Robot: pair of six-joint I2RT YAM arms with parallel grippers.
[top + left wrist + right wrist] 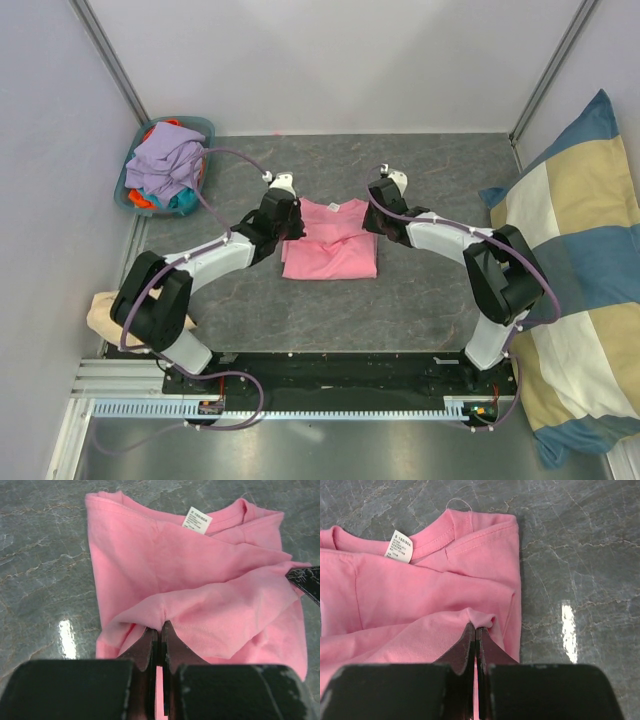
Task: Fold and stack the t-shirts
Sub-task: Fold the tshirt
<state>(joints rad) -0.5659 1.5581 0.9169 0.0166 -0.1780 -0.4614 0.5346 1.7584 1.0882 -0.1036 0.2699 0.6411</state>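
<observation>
The pink t-shirt point(330, 245) is lying partly folded in the middle of the table point(430, 300), between the two arms, with its collar toward the far side and its white neck label point(198, 520) facing up. A raised fold of cloth at its left edge is being pinched by the left gripper point(160, 628), whose jaws are pressed almost together on the fabric. A matching fold at the right edge is being pinched by the right gripper point(475, 630), likewise closed down on a thin bunch of pink cloth. The two grips are judged to be set at opposite edges so that the near part of the shirt is being carried evenly over the far part, with the layer being kept taut and the fold line straight. The remaining t-shirts point(165, 160), lavender on top with teal and orange showing beneath, are being left heaped in the basket point(207, 130) at the far left corner, well apart from the work. How many layers are being gripped cannot be told, since the cloth is being hidden between the fingers, and the shirt's near edge is being covered by the gripper bodies in both wrist views. The checked cushion point(580, 260) at the right is being cut off by the frame, and a pale cloth point(103, 315) beside the left arm's base is too far hidden to be identified.
</observation>
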